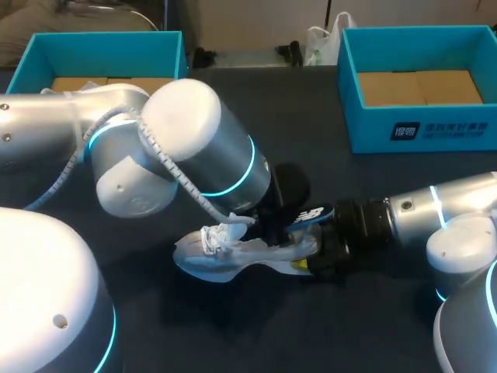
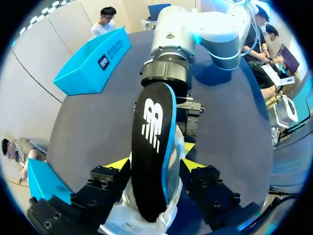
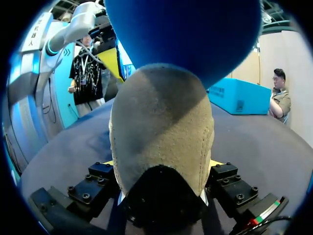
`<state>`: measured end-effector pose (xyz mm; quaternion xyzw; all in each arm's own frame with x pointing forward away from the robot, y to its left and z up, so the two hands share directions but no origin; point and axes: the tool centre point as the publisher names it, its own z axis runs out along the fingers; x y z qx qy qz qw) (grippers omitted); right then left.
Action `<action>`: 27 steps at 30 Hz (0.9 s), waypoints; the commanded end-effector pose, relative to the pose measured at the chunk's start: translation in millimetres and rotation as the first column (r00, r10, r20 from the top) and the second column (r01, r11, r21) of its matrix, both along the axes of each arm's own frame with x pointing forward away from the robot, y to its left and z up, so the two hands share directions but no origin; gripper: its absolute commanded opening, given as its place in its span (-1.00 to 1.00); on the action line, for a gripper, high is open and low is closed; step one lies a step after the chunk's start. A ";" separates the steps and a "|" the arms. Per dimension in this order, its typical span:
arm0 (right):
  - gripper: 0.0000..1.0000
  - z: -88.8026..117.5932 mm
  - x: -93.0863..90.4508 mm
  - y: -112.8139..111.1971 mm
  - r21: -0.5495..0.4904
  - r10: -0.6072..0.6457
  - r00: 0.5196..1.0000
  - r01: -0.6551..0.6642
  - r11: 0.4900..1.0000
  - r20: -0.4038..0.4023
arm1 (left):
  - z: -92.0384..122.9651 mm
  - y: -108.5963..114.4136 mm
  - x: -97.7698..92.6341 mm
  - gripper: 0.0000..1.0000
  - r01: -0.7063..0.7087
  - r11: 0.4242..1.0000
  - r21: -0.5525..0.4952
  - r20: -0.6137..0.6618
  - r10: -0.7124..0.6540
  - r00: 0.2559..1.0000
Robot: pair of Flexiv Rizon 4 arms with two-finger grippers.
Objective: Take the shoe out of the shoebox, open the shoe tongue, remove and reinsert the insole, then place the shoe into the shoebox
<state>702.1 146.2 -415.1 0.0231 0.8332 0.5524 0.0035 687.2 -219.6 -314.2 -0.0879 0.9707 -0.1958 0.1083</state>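
Teal shoeboxes (image 1: 101, 37) (image 1: 373, 128) behind — left claw (image 2: 155, 164) opens around the insole (image 2: 150, 132), right claw (image 3: 162, 164) seemingly clamps the shoe (image 3: 161, 122).

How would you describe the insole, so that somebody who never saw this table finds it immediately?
On the dark table, look at the middle, where two arms meet over a white shoe. The insole is the long flat piece sticking out of that shoe between the fingers of the left gripper; unlike the pale shoe, it is black with a bright blue edge.

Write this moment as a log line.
left gripper: opening around insole | right gripper: shut on shoe | insole: partly in shoe
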 end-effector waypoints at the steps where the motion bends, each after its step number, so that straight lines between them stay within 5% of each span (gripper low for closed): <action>1: -1.00 1.8 -0.3 1.9 -0.007 0.000 1.000 0.000 1.000 -0.001 | 9.5 12.5 -10.4 0.18 -0.023 1.000 -0.004 0.048 0.023 0.999; 6: -1.00 1.8 -0.3 1.9 -0.007 0.000 1.000 0.000 1.000 -0.001 | 9.9 7.4 -16.4 0.00 -0.032 0.999 0.008 0.083 0.031 0.996; 27: -1.00 1.8 -0.3 1.9 -0.007 0.000 1.000 0.000 1.000 -0.001 | 1.1 -10.0 -29.1 -0.26 -0.104 0.994 0.014 0.231 0.098 0.968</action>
